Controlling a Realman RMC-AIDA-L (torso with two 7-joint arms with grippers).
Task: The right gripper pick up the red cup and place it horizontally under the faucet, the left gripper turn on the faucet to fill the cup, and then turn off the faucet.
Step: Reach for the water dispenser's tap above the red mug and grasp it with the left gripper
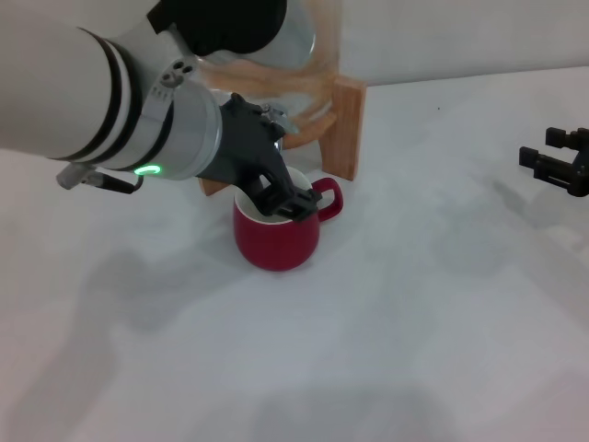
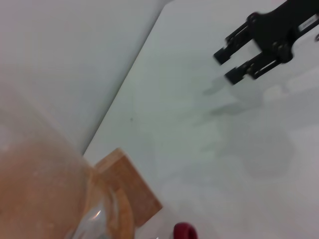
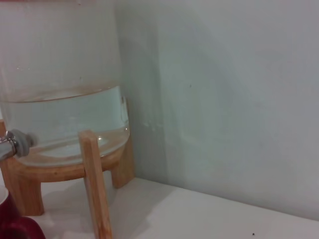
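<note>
**Head view: cup set under the tap, left arm working at the faucet**

Head view shows the red cup point(image 1: 276, 235) standing upright on the white table point(image 1: 414, 322), just in front of the wooden stand point(image 1: 348, 124) that carries the glass jar point(image 1: 276, 37). Its handle points to the right. This placement puts the cup mouth beneath the tap outlet so that any water falls into it.

The left gripper point(image 1: 281, 198) reaches in from the left and hangs directly over the cup's mouth, where the faucet should be. The faucet itself is hidden behind the claw in this view; in the right wrist view only a chrome stub of the faucet point(image 3: 12, 143) shows at the jar's base. Whether the left fingers are closed on the lever or merely beside it cannot be told.

The right gripper point(image 1: 557, 166) sits well apart at the far right edge of the table, clear of the cup. In the left wrist view the right gripper point(image 2: 241, 62) has its fingers spread with nothing between them. That position judges as deliberate: the cup is delivered, and the right arm leaves room for the left.

No water stream is visible. The jar holds water to roughly mid height.
</note>
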